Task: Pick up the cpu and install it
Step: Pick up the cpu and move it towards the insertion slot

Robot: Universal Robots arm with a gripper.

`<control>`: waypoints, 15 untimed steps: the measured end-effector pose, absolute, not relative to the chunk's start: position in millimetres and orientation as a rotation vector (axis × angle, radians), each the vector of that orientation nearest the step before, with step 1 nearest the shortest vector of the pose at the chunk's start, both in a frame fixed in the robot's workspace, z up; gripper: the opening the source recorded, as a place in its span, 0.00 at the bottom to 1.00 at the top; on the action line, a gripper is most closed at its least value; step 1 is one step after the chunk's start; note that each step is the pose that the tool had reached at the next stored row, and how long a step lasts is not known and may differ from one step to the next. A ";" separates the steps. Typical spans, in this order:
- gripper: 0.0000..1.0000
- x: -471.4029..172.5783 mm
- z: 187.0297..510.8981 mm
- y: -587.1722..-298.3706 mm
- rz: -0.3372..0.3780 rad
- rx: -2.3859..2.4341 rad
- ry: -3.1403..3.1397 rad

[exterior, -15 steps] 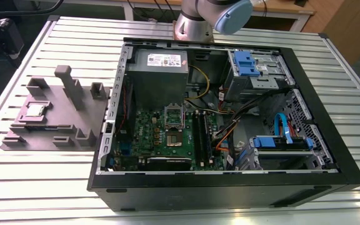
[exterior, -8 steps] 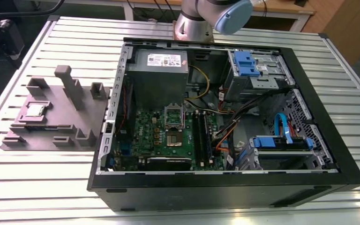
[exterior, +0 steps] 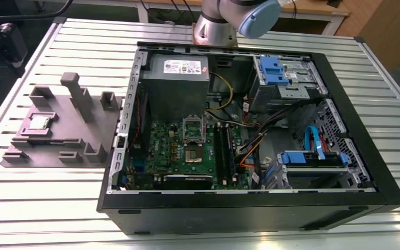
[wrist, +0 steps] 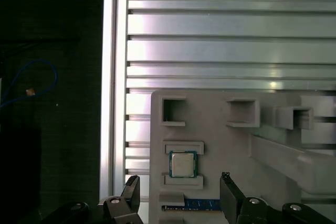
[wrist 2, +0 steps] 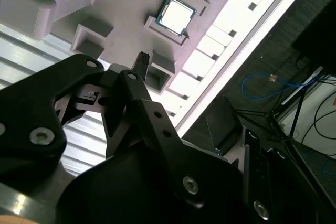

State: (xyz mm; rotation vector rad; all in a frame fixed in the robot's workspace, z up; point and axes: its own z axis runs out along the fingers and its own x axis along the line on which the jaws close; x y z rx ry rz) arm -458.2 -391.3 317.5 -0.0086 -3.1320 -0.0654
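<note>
First wrist view: wide-spread hand nr cpu

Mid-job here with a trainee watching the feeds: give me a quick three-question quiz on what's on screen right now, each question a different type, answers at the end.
1. True or false: the cpu is clamped in the gripper.
2. Multiple choice: in the exterior view, the grey fixture block holding the cpu lies A) to the left of the open computer case, B) to its right, C) inside it.
3. Fill in: in the first wrist view, the gripper is ___ (open or shut).
Key: 1 false, the cpu rests in its recess on the block; 2 A; 3 open.
</note>
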 end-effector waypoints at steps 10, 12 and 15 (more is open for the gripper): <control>0.71 -458.2 314.3 -391.3 -0.065 -0.009 -3.132; 0.71 -458.2 313.7 -391.3 -0.066 -0.009 -3.132; 0.71 -458.2 313.0 -391.3 -0.065 -0.009 -3.132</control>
